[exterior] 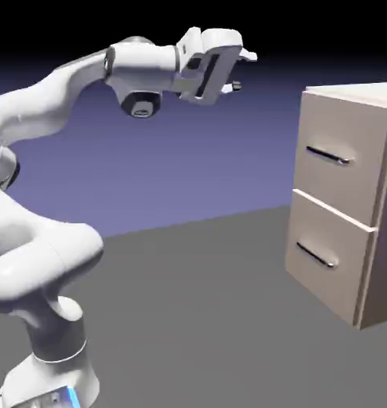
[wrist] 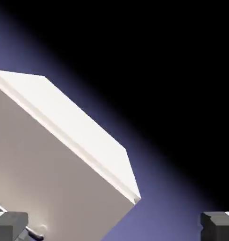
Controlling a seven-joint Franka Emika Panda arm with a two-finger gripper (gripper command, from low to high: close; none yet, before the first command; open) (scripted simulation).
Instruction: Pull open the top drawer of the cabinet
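Observation:
The beige cabinet (exterior: 372,207) stands at the exterior view's right. Its top drawer (exterior: 336,159) sits flush and carries a thin dark bar handle (exterior: 328,155). My gripper (exterior: 243,70) hangs high in the air, up and to the left of the cabinet, well apart from it. Its fingers (exterior: 248,56) point toward the cabinet and stand open with nothing between them. In the hand view the cabinet (wrist: 50,179) appears tilted, with its light top (wrist: 83,127) showing and one end of the handle (wrist: 36,232) at the bottom left. My gripper (wrist: 114,228) shows both grey fingertips (wrist: 219,226) far apart.
The lower drawer (exterior: 328,251) with its own dark handle (exterior: 316,256) sits shut below the top one. The grey table (exterior: 197,319) stretches between my base and the cabinet. My arm's shoulder (exterior: 37,263) bulks at the exterior view's lower left.

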